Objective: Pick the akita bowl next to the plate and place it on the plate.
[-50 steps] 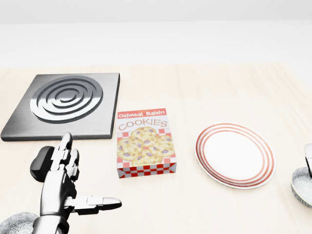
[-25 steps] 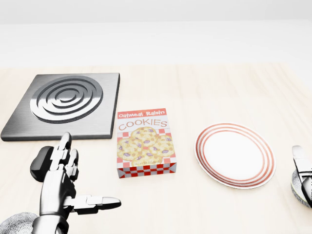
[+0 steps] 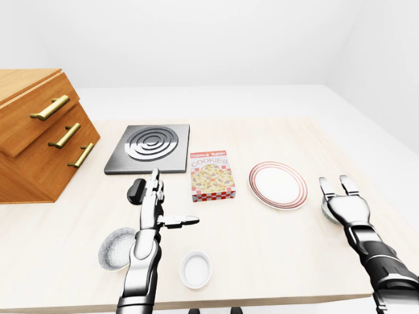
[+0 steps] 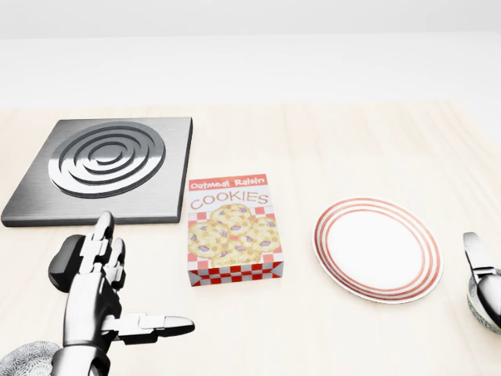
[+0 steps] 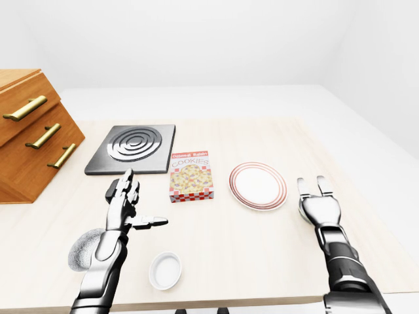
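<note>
The akita bowl (image 4: 475, 302), grey and patterned, sits on the table just right of the red-rimmed white plate (image 4: 378, 249), at the right edge of the head view. My right hand (image 3: 334, 187) hovers over the bowl with its fingers spread open, hiding most of it. My left hand (image 3: 174, 200) stands open at the lower left, fingers up and thumb pointing right, holding nothing.
A cookies box (image 4: 233, 229) lies left of the plate, with a black stove plate (image 4: 106, 164) above it. A wooden drawer cabinet (image 3: 39, 131) stands at far left. A small dark object (image 3: 136, 190), a second patterned bowl (image 3: 115, 250) and a white bowl (image 3: 196, 269) lie near my left arm.
My right hand has moved left into the head view and now covers more of the bowl. The left hand has barely moved.
</note>
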